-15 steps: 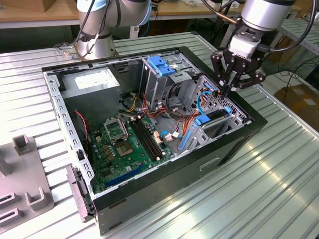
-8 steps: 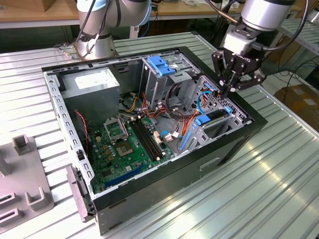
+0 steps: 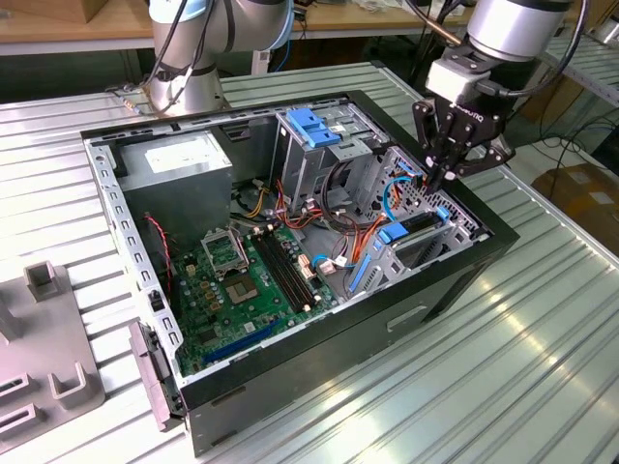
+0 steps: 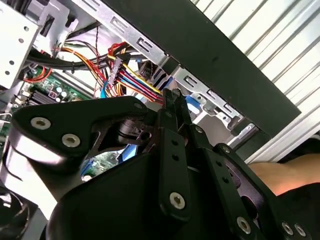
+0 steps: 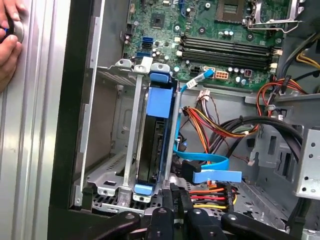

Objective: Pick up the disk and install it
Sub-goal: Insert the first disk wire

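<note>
The gripper (image 3: 447, 179) hangs over the open computer case (image 3: 319, 358) at the exterior view's right, its tips just above the drive bay (image 3: 426, 227) at that end of the chassis. Its fingers (image 3: 437, 172) are drawn together and most likely hold something thin; in the second wrist view the two tips (image 4: 172, 100) are close to each other.

The disk (image 5: 152, 145) already sits in the bay, standing on edge between the metal rails. The first wrist view shows this best: a dark slab with its light blue carrier (image 5: 159, 102) at the upper end and a smaller blue tab at the lower end, close to the gripper tips (image 5: 175, 192). In the exterior view the same drive (image 3: 416, 224) appears as a dark strip with blue ends just below the fingers; whether the tips touch it is hard to judge from there.

The first wrist view also shows a flat blue data cable (image 5: 207, 167) looping beside the disk, a bundle of red, yellow and orange wires (image 5: 210, 120), and the green motherboard (image 5: 215, 30) with its memory slots. A person's hand (image 5: 9, 40) rests on the table beside the case in that view.

The exterior view adds the wider scene: the ribbed metal table (image 3: 522, 358), the silver power supply (image 3: 179, 159) at the far left of the case, a second drive cage with a blue handle (image 3: 314, 126) further back, and grey fixtures (image 3: 48, 338) at the left edge.
</note>
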`<state>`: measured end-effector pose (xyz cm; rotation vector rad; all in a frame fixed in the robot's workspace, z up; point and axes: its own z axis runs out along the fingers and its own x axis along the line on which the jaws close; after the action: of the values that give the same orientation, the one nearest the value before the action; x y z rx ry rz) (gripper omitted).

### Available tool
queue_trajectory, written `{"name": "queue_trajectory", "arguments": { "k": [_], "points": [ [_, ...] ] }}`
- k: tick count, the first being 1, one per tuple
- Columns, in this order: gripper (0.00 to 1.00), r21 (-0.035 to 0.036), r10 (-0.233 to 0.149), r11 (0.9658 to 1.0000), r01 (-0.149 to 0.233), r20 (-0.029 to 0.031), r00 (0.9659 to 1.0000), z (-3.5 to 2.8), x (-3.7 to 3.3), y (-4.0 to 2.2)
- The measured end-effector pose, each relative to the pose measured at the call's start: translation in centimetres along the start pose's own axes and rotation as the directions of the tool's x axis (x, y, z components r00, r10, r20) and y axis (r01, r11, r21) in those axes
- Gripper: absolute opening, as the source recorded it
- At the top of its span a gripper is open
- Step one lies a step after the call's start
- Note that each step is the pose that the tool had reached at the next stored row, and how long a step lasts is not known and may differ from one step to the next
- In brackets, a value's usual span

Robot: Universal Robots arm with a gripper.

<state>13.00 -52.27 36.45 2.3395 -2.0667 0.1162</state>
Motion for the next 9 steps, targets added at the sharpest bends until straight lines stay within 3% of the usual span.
{"name": "queue_trajectory", "arguments": {
  "k": [4, 9],
  "points": [
    [0.17, -0.0038, 0.057, 0.9983, -0.057, -0.0020, 0.9983, 0.04, 0.00, 0.05],
    [0.17, -0.0045, 0.068, 0.9977, -0.068, -0.0024, 0.9977, 0.08, 0.25, 0.17]
  ]
}}
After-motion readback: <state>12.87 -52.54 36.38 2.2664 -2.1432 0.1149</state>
